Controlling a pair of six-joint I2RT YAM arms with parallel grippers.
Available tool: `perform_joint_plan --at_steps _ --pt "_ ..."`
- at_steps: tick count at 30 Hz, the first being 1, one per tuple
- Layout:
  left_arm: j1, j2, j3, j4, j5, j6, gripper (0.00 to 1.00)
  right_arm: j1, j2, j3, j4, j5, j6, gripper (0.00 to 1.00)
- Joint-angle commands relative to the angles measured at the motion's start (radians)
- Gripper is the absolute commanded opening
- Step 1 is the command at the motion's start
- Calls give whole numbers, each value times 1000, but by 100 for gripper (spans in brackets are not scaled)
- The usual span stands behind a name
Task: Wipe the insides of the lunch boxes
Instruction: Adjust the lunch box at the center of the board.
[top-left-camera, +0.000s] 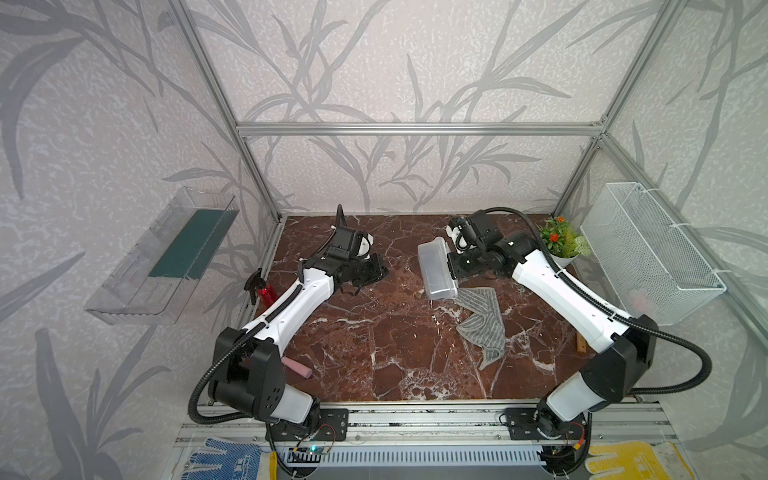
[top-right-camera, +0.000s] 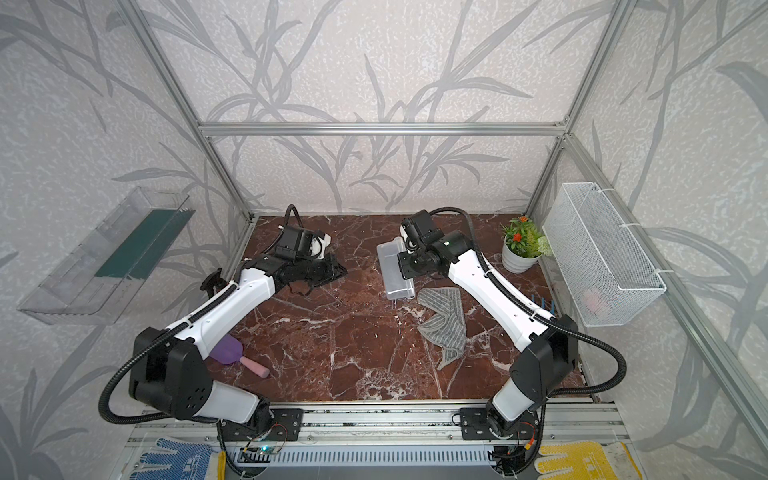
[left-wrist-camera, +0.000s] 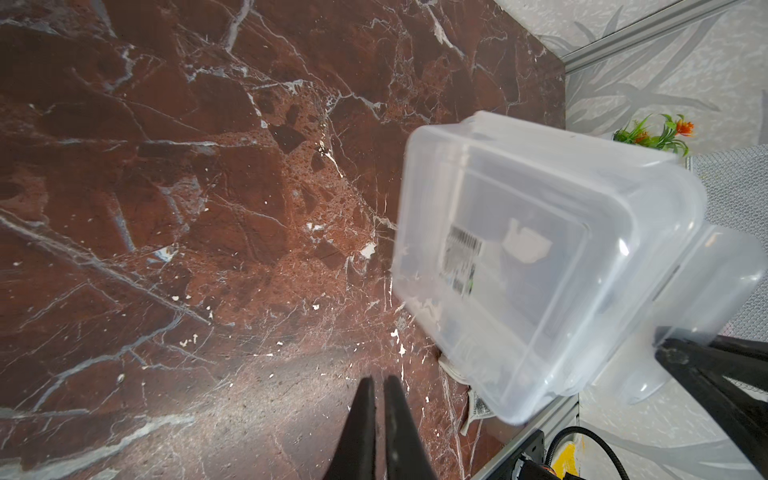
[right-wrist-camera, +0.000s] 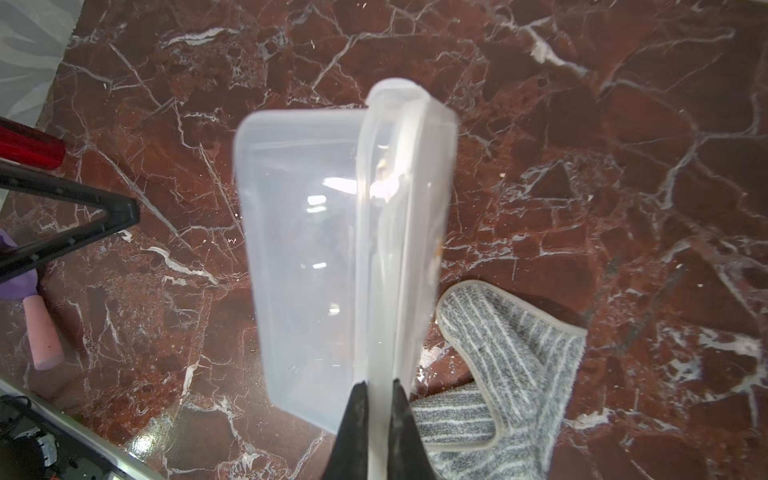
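The right hand (right-wrist-camera: 379, 384) is found clamped on the rim of the lunch box (right-wrist-camera: 316, 249), and the rim is pinched between its two fingers (right-wrist-camera: 359, 415). The lunch box is held turned on its side, towards the back of the table (top-left-camera: 395, 353), as seen in both top views. Its base is turned towards the left hand (left-wrist-camera: 377, 380), and a barcode sticker (left-wrist-camera: 461, 257) is noted on that base. Whether the lunch box's lower end touches the table cannot be determined.

A grey striped cloth (top-left-camera: 484, 320) is laid crumpled on the table just beside the near end of the lunch box; contact between the two cannot be confirmed.

The left hand is recorded with its fingers drawn together and nothing between them. It is placed well apart from the lunch box, on the base side, over bare table.

Beyond the left hand from the lunch box, a red spray bottle (top-left-camera: 266, 291) is stood at the table's edge. A purple scoop (top-right-camera: 227, 350) with a pink handle is laid well apart from the lunch box, partly under the left arm.

On the lunch box's opposite side, past the right arm, a potted plant (top-left-camera: 561, 241) is observed. A white wire basket (top-left-camera: 648, 257) is mounted on the wall beyond it.
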Motion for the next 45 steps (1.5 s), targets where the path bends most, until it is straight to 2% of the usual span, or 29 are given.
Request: perform_joint_plan --at_steps 1,6,14,21,27,34,39,45 --pt "2 -32 11 -26 -23 17 9 16 -44 69 -66 48 -54 0" --pt "3 -49 -2 -26 -33 18 9 82 -10 89 -88 41 -75 0" --pt "18 -109 -38 -56 -70 20 9 199 207 218 -192 26 -77 0" --pt "55 -191 -93 -82 -99 1 9 283 312 311 -206 77 -93 0" --pt "58 -270 -102 -104 -126 -5 9 275 383 524 -360 361 -172 0" --pt "58 -320 -121 -119 -179 -7 9 228 429 710 -388 467 -278 0" --pt "60 -337 -144 -116 -196 -11 9 254 503 736 -362 358 -345 0" --pt "63 -372 -167 -143 -222 -13 9 347 674 726 -386 347 -362 0"
